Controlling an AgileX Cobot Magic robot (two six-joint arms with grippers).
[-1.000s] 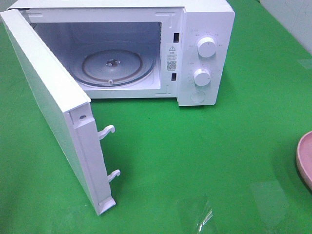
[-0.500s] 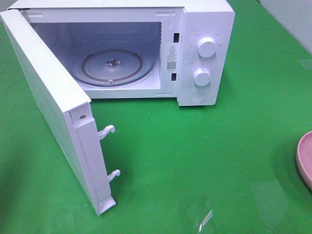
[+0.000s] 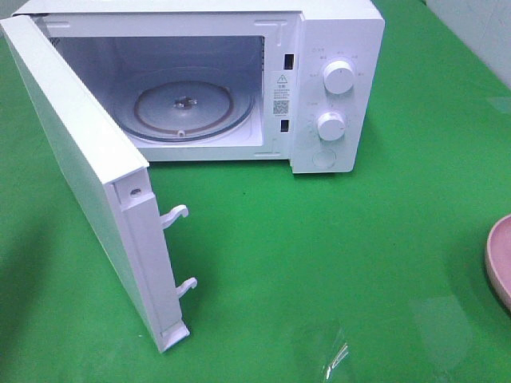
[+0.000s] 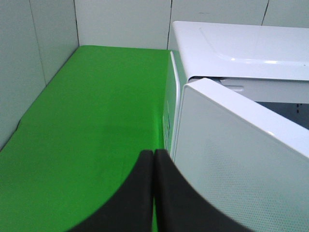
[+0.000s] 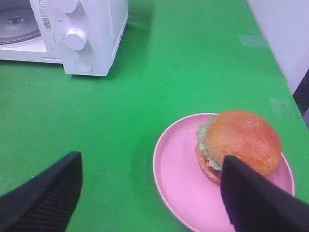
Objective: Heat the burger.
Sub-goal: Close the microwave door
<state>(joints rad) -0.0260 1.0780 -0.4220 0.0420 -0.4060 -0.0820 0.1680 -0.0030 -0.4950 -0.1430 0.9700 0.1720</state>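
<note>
Pink plate (image 5: pixel 181 181) carrying burger (image 5: pixel 241 145), microwave (image 3: pixel 335 48) door (image 3: pixel 76 171) standing open.
Right gripper (image 5: pixel 149 193) hovering, jaws spread; left gripper (image 4: pixel 153 193) jaws pressing together, empty.

A high camera looks down on the open microwave (image 3: pixel 239 80). Both wrist cameras sit low and close, sharing that microwave from opposite sides.

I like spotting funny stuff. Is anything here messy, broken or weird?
Nothing is spilled or broken. The microwave door stands wide open on purpose, its glass tray bare. The burger sits toward one side of the pink plate, not in the middle, with lettuce poking out.
</note>
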